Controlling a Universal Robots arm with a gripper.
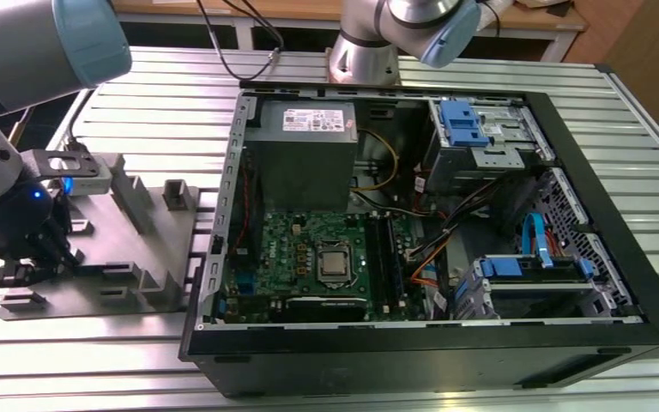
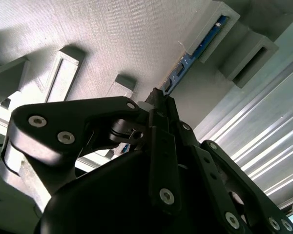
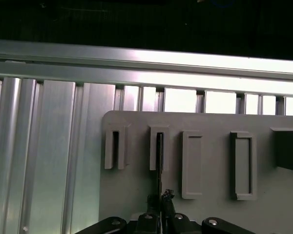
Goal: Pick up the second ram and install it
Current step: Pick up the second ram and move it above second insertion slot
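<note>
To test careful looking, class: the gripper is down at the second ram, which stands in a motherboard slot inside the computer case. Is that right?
Not quite. The gripper is at the second ram, but the ram stands in a slot of the grey holder, outside the computer case, not in a motherboard slot. The first wrist view shows it.

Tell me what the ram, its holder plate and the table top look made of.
The second ram: circuit board, blue-green laminate, matte, thin edge.
The holder plate: probably plastic, perhaps printed; dull grey, fine lined texture.
The table top: likely aluminium; bright, ribbed, reflective profiles.
</note>
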